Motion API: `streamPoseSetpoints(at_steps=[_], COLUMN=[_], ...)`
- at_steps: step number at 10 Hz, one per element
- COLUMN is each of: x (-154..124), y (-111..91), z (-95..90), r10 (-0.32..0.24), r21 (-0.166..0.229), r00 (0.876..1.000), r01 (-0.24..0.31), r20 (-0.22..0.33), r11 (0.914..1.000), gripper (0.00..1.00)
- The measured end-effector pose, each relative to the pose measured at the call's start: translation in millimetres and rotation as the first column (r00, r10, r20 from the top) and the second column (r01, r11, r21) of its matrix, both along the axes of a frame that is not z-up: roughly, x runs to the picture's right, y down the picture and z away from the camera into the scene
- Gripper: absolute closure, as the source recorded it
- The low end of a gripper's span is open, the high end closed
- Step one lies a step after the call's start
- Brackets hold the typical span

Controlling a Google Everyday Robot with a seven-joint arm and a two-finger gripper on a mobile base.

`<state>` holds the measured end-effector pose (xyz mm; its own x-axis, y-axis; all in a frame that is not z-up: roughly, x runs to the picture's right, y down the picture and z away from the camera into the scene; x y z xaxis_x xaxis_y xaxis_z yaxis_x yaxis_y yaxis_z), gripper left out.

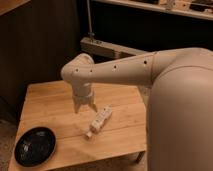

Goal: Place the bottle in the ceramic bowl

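Camera view shows nothing done yet: the bottle (99, 120) lies on the desk (47, 102), jaws hanging spread and empty well above it, the ceramic bowl (35, 146) empty and well apart, so grasping and carrying remain.

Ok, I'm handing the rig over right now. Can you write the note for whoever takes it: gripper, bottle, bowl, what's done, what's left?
Gripper: open and empty, pointing down over the light wooden table, well above the bottle's height.
Small cream-white segmented bottle: lying on its side near the table's middle, tan cap toward the front edge.
Shallow glossy black ceramic bowl: on the table's front corner at the image's left, well apart from the bottle, nothing visible in it.
Done: nothing yet; the bottle is not grasped.
Left: grasp the bottle, carry it to the bowl, release it inside.
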<state>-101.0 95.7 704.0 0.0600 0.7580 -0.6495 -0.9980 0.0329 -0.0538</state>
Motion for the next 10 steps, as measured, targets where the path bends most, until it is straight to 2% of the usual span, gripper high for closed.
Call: streamPoseSetpoints(at_steps=[2, 4, 7, 9, 10], x=[0.8, 8.5, 28.3, 46.8, 52.5], y=[0.5, -4.3, -12.0, -13.8, -13.5], z=[0.1, 8.6, 27.9, 39.8, 42.8], r10=[0.001, 0.035, 0.102, 0.172, 0.202], r21=[0.0, -0.007, -0.055, -0.095, -0.099], r00=[1.0, 0.999, 0.993, 0.971, 0.957], r01=[-0.001, -0.035, -0.106, -0.189, -0.226], r20=[-0.002, -0.002, -0.065, -0.168, -0.208], r11=[1.0, 0.9994, 0.9929, 0.9774, 0.9691], gripper=[0.35, 0.35, 0.35, 0.35, 0.35])
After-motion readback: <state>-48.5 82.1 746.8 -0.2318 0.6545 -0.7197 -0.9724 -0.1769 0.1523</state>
